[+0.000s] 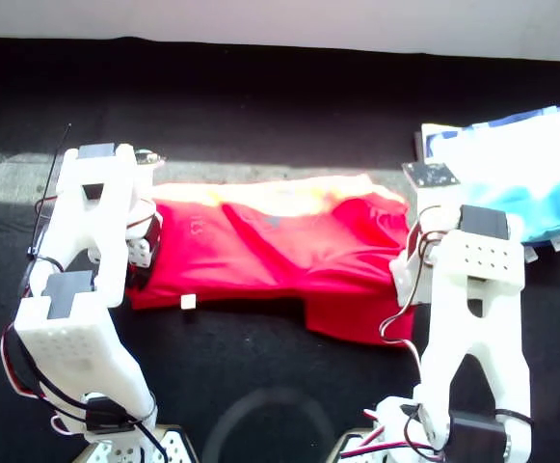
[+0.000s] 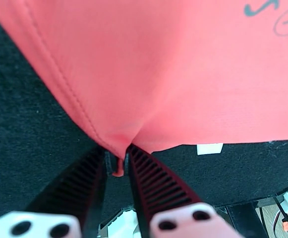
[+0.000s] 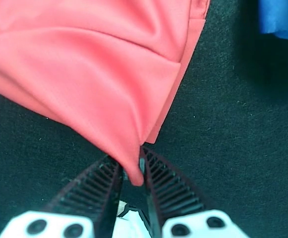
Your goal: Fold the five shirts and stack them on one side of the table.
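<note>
A red shirt (image 1: 280, 251) lies spread across the middle of the black table, partly folded lengthwise. My left gripper (image 2: 117, 161) is shut on the red shirt (image 2: 173, 74) at a pinched corner of its hem, at the shirt's left end in the high view (image 1: 143, 253). My right gripper (image 3: 132, 171) is shut on a bunched corner of the red shirt (image 3: 94, 74), at the shirt's right end in the high view (image 1: 407, 262). A stack of folded blue and white shirts (image 1: 516, 178) sits at the table's far right.
A small white tag (image 1: 188, 302) lies by the shirt's near edge, also seen as a white tag (image 2: 209, 148). A blue shirt corner (image 3: 281, 17) lies beyond the red one. Black cloth (image 1: 260, 96) covers the table, with bare room behind and in front.
</note>
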You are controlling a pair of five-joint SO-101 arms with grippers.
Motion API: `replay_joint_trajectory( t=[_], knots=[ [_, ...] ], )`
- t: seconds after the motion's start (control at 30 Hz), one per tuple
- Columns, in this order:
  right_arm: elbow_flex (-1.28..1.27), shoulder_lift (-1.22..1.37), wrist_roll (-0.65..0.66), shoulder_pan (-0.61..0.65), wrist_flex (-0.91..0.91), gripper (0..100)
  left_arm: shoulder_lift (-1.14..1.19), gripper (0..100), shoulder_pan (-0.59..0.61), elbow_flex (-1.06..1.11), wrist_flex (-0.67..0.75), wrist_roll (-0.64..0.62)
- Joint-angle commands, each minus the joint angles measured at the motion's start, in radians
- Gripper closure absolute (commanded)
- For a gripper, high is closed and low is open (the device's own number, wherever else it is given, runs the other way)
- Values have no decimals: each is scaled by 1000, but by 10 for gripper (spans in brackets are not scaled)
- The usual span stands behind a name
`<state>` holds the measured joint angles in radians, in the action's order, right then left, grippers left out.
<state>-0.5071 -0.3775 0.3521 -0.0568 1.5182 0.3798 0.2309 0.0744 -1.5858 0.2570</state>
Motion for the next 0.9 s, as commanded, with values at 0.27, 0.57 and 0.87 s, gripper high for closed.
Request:
replay_joint_trajectory(
  t=[0.27, 0.57, 0.87],
  knots=[
    [-38, -41, 9, -12, 25, 992, -51, 990, 15, 38, 86, 8],
    [-311, -41, 11, -12, -243, 992, -53, 990, 13, 50, 103, 8],
    [-329, -39, 11, -12, -311, 982, -54, 986, 15, 50, 101, 8]
  ],
)
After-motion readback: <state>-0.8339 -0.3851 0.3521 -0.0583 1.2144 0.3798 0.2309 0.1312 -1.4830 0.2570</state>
